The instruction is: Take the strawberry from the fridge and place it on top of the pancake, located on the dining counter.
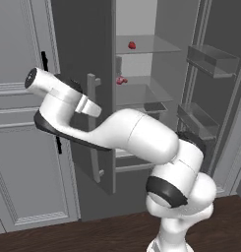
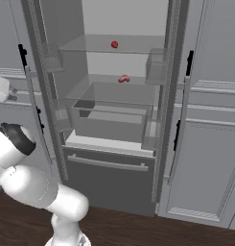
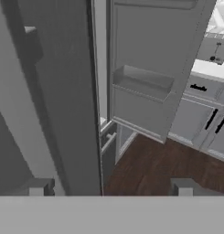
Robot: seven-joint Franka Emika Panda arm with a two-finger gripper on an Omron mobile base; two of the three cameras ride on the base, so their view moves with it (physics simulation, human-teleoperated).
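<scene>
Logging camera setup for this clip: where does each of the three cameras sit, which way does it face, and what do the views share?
Left base view: behind the arm on its left, facing the open fridge; the white arm crosses the frame.
Right base view: behind on its right, looking straight into the fridge at the strawberry on the upper shelf; arm at lower left.
Hand view: on the hand, looking along the gripper past the fridge door edge to the wood floor.
Both base views share the fridge and strawberry.

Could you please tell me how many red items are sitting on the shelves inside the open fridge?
2: the strawberry lies on the upper glass shelf, and another reddish item lies on the shelf below. The fridge door may hide more.
</scene>
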